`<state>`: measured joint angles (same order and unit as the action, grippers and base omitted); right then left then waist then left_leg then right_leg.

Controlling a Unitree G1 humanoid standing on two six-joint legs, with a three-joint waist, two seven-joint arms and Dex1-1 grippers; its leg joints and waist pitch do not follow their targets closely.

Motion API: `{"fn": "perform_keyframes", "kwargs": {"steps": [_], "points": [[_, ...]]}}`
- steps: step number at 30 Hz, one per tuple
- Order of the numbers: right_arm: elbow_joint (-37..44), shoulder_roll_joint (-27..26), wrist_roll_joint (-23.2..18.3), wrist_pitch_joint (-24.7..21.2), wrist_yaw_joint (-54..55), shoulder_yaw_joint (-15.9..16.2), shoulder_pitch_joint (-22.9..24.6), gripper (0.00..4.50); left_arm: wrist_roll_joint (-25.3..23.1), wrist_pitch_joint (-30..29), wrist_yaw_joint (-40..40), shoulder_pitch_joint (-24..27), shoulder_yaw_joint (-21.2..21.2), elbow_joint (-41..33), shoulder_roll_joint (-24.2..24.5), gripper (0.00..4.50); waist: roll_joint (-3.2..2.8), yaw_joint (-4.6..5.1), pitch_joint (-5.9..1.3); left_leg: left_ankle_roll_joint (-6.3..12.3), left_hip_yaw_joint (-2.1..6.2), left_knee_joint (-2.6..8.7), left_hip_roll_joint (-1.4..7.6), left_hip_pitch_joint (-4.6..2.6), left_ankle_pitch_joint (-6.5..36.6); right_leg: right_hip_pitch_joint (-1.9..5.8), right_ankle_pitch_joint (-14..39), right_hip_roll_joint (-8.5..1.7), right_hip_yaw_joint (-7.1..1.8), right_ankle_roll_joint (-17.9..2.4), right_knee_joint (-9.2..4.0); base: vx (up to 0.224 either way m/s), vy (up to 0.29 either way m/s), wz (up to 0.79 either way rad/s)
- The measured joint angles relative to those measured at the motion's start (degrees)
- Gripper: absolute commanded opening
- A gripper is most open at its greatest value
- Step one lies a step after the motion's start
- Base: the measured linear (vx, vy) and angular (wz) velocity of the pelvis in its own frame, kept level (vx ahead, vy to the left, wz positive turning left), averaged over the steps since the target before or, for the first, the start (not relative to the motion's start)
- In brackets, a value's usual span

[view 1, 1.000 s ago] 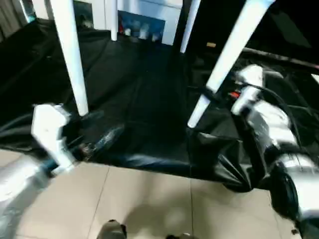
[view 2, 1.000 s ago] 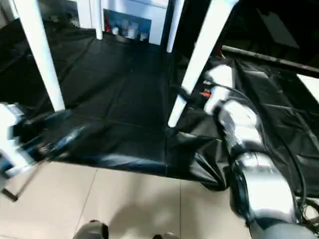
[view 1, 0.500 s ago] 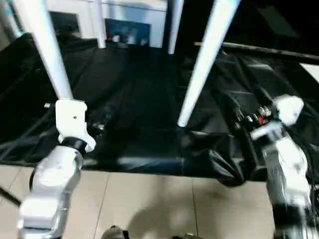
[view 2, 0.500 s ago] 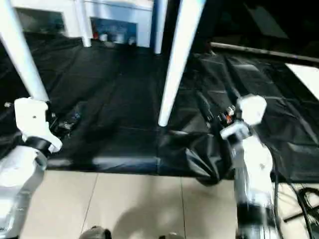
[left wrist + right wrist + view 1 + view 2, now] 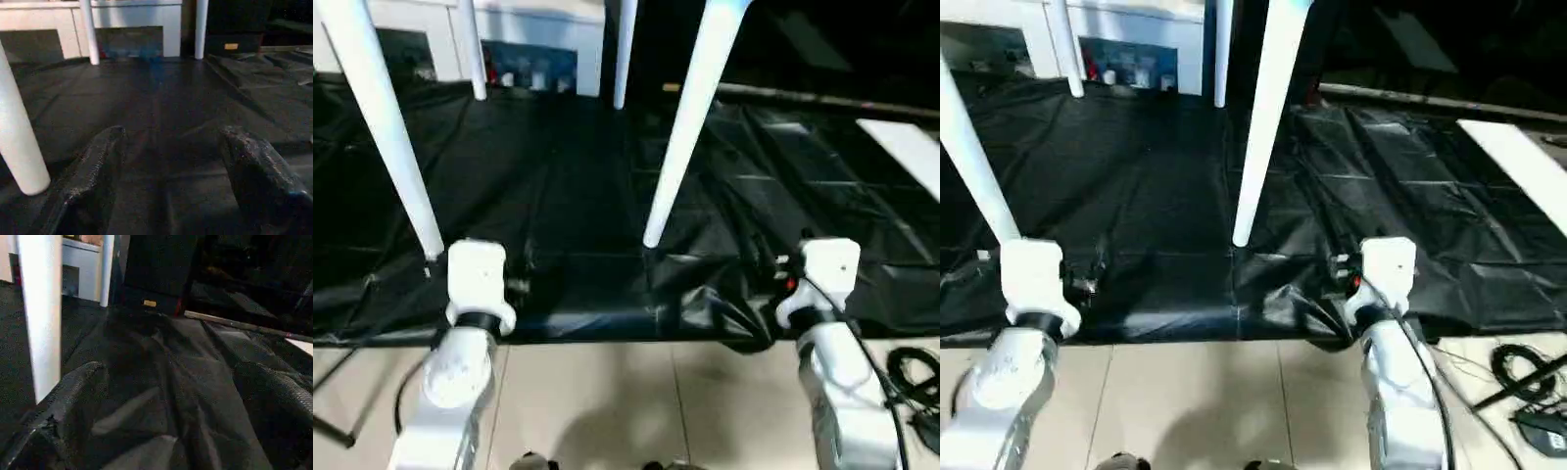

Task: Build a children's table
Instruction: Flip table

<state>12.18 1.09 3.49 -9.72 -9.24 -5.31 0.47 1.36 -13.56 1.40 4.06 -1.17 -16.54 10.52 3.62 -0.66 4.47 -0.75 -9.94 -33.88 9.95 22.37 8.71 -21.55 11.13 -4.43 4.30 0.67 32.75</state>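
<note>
The children's table (image 5: 690, 108) stands upright in front of me on the black sheet (image 5: 568, 196), all four tapered legs down on it, their long axes close to vertical and splaying outward a little toward the feet. The top itself runs out above my view, so I judge the build to be essentially done and the next move turns on whether a leg needs pressing home. The near right leg (image 5: 683, 122) has its foot between my two arms, closer to my right pincer (image 5: 161, 396); the near left leg (image 5: 382, 127) comes down just beside and beyond my left pincer (image 5: 166, 171). Both pincers are spread wide and hold nothing. The two far legs (image 5: 470, 49) stand well apart from me, before a white cabinet (image 5: 524, 39). A flat white board (image 5: 906, 152) lies far right. Rumpled sheet bunches near the right leg's foot; cables (image 5: 911, 372) lie on the tiled floor (image 5: 626, 401).
</note>
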Motion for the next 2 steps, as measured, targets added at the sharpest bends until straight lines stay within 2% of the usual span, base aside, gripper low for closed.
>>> {"fn": "perform_keyframes", "kwargs": {"steps": [1, 2], "points": [[0.2, -0.3, 0.1, 0.1, 0.0, 0.1, 0.5, 4.5, -0.1, 0.4, 0.0, -0.4, -0.3, 0.3, 0.2, 3.4, -0.09, -0.62, 0.17, -0.01, -0.78, 0.53, -0.03, -0.08, 0.0, -0.46, 2.1, 0.01, -0.03, -0.6, 2.59, -0.101, -0.011, 0.06], [0.6, -0.3, 0.1, 0.2, 0.2, -0.1, 1.4, 4.5, -0.3, 1.0, -0.2, -1.2, -1.1, 0.6, 0.3, 3.4, 0.83, -2.02, -0.02, -0.01, -2.23, 0.72, 0.02, -0.28, 0.0, -0.53, 4.6, -0.29, -0.56, -1.3, 6.86, -0.062, -0.013, 0.07]]}}
